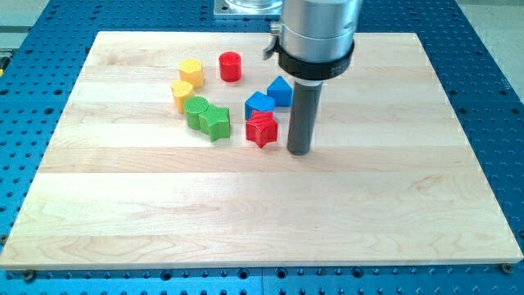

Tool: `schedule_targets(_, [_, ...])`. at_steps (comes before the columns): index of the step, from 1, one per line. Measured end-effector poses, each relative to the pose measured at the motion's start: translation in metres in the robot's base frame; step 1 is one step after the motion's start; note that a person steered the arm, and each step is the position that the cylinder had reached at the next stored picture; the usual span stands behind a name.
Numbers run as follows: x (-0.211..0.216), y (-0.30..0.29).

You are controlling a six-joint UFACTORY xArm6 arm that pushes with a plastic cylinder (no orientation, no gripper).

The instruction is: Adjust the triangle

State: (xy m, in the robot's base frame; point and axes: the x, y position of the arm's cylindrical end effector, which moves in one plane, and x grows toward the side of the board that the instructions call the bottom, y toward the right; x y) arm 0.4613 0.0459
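On wooden board (246, 205), blue triangle (280, 90) lies up-left of my tip (299, 151), not touching.

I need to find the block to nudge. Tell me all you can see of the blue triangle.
The blue triangle is a small ridged prism that looks plastic, standing on the wooden board near the view's top centre. The other blue block sits against its lower-left side. My tip rests lower right of it, not touching.
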Motion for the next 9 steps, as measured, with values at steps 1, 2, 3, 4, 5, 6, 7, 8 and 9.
schedule_targets(1, [-0.001, -0.026])
schedule_targets(2, [-0.005, -0.048])
schedule_targets(3, [0.004, -0.063])
schedule_targets(4, [0.003, -0.056])
schedule_targets(5, [-0.005, -0.007])
schedule_targets(6, [0.011, 0.008])
schedule_targets(7, [0.010, 0.060])
schedule_targets(8, [0.010, 0.103])
schedule_targets(9, [0.005, 0.154])
